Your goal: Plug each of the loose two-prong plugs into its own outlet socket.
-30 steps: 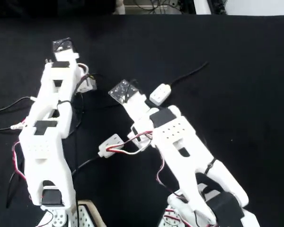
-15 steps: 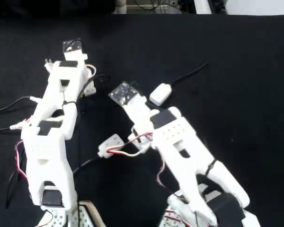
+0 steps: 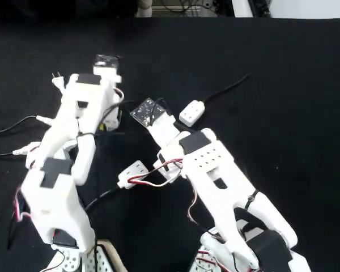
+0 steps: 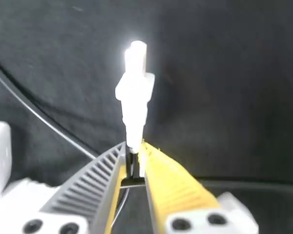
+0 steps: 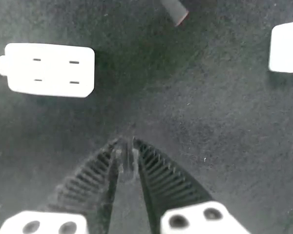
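Note:
My left gripper (image 4: 133,152) is shut on a white two-prong plug (image 4: 135,92), which sticks out past the fingertips over the black cloth. In the high view the left arm (image 3: 82,122) stretches toward the far middle of the table. My right gripper (image 5: 126,145) is shut just above the cloth, apart from a white outlet socket (image 5: 49,69) with two pairs of slots. That same outlet socket (image 3: 191,112) lies beside the right arm's wrist (image 3: 158,122). Another loose plug (image 3: 58,79) lies at the far left.
A second white outlet block (image 3: 133,173) on a black cord lies just beyond the right gripper. The same white block (image 5: 286,47) shows at the edge of the right wrist view. Black cords and small white cable ends (image 3: 41,119) trail on the left.
The left arm has swung to the right, toward the middle of the table, carrying the plug. The right arm has barely moved.

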You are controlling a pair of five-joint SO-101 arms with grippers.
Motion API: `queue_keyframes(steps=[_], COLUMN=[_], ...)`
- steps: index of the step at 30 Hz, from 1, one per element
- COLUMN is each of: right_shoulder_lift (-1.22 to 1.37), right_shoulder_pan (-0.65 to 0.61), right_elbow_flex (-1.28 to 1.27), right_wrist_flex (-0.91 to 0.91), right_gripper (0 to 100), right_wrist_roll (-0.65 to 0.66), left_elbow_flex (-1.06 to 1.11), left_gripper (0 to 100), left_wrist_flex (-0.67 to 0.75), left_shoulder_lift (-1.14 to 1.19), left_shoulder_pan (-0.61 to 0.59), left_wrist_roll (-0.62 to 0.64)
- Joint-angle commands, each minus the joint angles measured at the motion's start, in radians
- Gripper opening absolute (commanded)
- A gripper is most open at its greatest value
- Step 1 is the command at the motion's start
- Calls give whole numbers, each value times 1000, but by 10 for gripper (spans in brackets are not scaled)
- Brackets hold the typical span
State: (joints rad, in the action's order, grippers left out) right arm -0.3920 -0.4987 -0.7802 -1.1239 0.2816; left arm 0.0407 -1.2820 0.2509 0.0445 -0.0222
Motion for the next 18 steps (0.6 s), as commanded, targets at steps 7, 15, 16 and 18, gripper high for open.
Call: queue_keyframes(steps=[7,15,16,18], right_shoulder_lift=[-45,-229,-265,-343], right_shoulder_pan=[68,385,414,470], right_elbow_flex=[88,107,91,50], right_wrist_flex=[-201,-339,-344,-347], right_gripper=[15,15,15,15], right_wrist_roll=[114,221,233,259], left_elbow_flex=[386,647,656,676], left_gripper=[29,28,28,28], left_wrist_flex=[34,126,126,127], left_shoulder_lift=[-565,-884,-911,-968], left_shoulder_pan=[84,219,232,259], left_wrist_roll=[-201,-253,-244,-164])
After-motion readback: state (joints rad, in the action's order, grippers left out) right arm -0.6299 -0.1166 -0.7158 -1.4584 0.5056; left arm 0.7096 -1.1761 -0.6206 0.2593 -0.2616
